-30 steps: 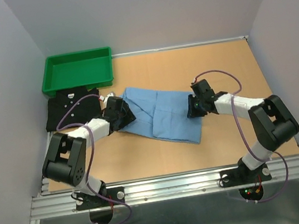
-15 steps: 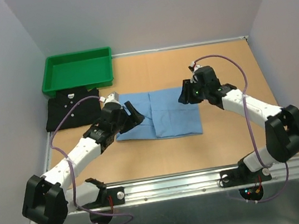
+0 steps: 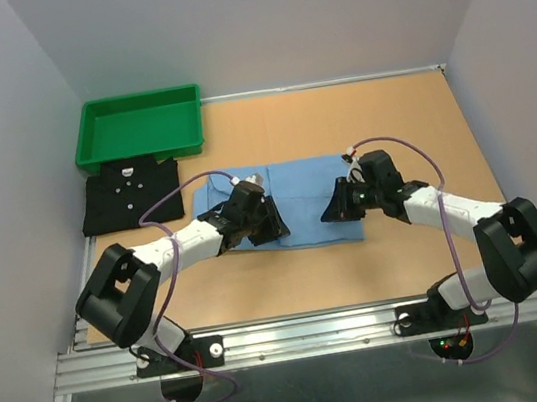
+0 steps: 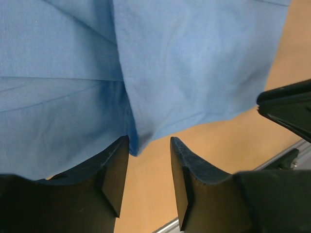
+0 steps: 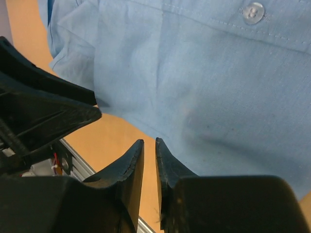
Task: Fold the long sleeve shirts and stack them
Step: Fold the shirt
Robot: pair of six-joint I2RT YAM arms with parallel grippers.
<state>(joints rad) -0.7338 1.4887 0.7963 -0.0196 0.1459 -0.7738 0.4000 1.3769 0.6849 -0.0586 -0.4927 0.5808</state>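
The light blue long sleeve shirt (image 3: pixel 302 188) lies as a flat folded rectangle mid-table. My left gripper (image 3: pixel 275 228) hovers over the middle of its near edge, jaws open; in the left wrist view (image 4: pixel 149 143) only bare table shows between the fingers, and a corner of the blue cloth (image 4: pixel 194 63) touches the left tip. My right gripper (image 3: pixel 331 214) is at the near right edge; in the right wrist view (image 5: pixel 149 141) its jaws stand a narrow slit apart with nothing between them, at the edge of the blue cloth (image 5: pixel 218 82). The black shirt (image 3: pixel 131 196) lies folded at left.
A green tray (image 3: pixel 89 147) stands at the back left, just behind the black shirt. The two grippers point at each other, a short gap apart. The metal rail (image 3: pixel 308 331) runs along the table's near edge, and walls close in both sides.
The blue shirt went from a skewed heap to a squared rectangle. Both grippers rose over its near edge, the left one swinging right. Both pairs of jaws have narrowed.
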